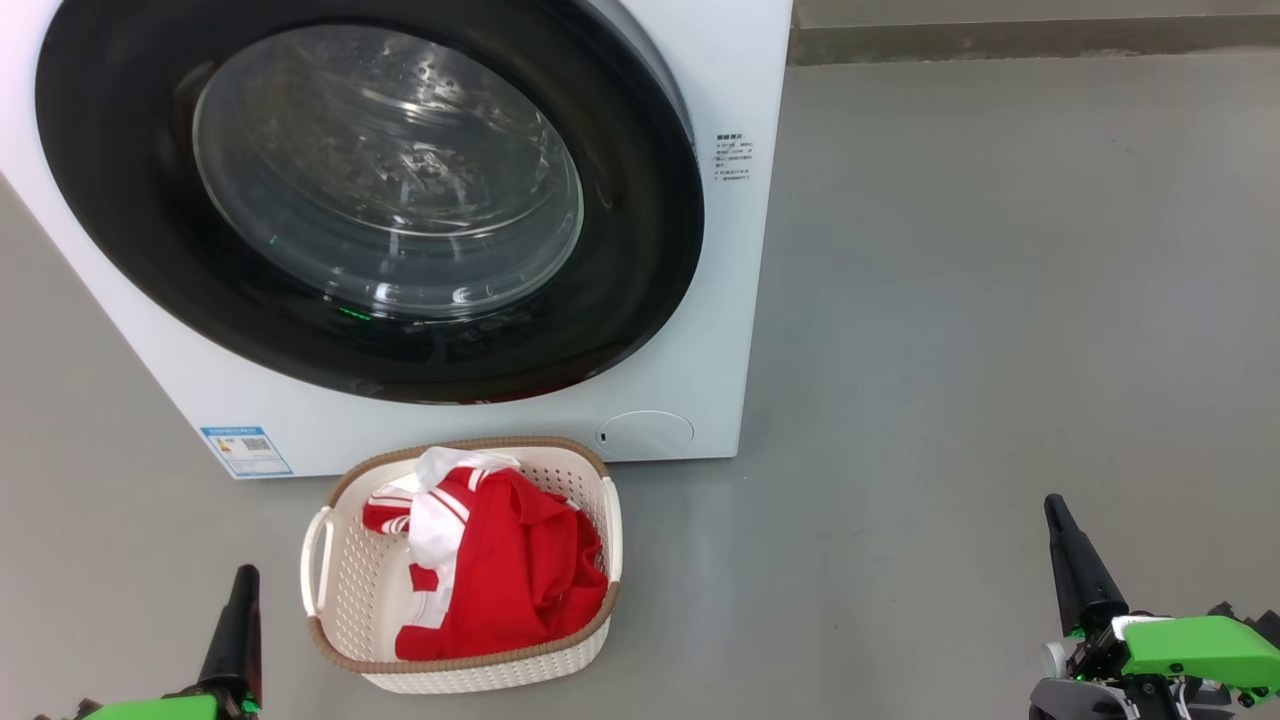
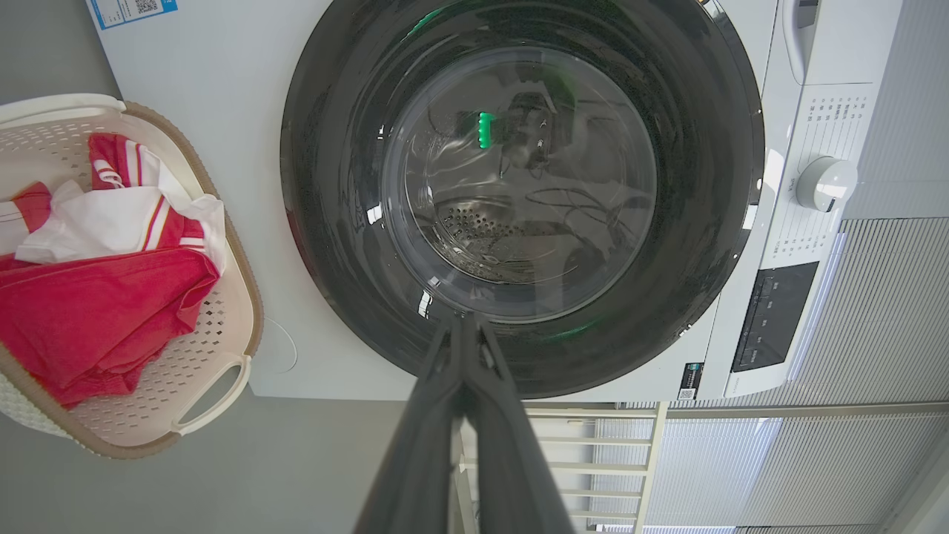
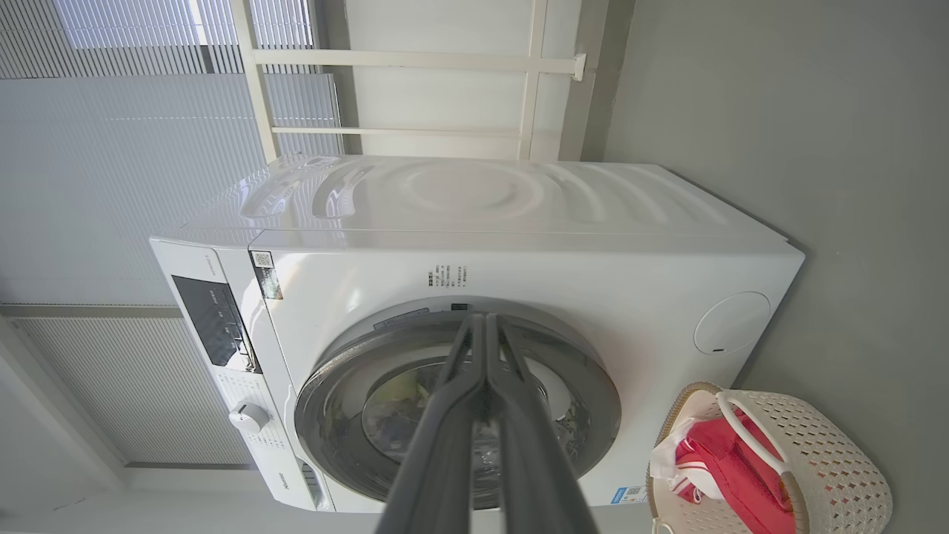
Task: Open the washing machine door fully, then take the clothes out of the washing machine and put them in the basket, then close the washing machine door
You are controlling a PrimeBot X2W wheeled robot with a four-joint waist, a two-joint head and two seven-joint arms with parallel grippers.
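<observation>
Washing machine door [image 1: 370, 200] is shut, its black rim flush against the white front of the washing machine [image 1: 725, 300]. The clear glass bowl reflects light. In the left wrist view, perforated steel drum shows through the glass.

Clothes [image 1: 510, 570] are in the basket [image 1: 345, 590]: a red bundle with white striped parts, piled toward the side of the basket nearer the machine and the robot's right. Some red fabric reaches up to the brown rim. The basket stands on the grey floor [image 1: 950, 300] just in front of the machine's lower front, below the door. It sits between the blue label [image 1: 245, 450] and the round flap [image 1: 645, 433]. I cannot tell whether it touches the machine.

Left claw [image 1: 244, 580] is at lower left of the head view, closed, fingers pressed together and holding nothing. It is near the basket's left handle but apart from it. In its wrist view the joined tips point at the lower rim of the door; I cannot tell the gap from there.

Right claw [image 1: 1056, 512] is at lower right of the head view, closed and empty, over bare floor and well apart from the basket and machine. In its wrist view the fingers line up with the door from a distance.

White knob [image 2: 827, 183] and dark control panel [image 2: 771, 315] sit on the machine's top strip.
</observation>
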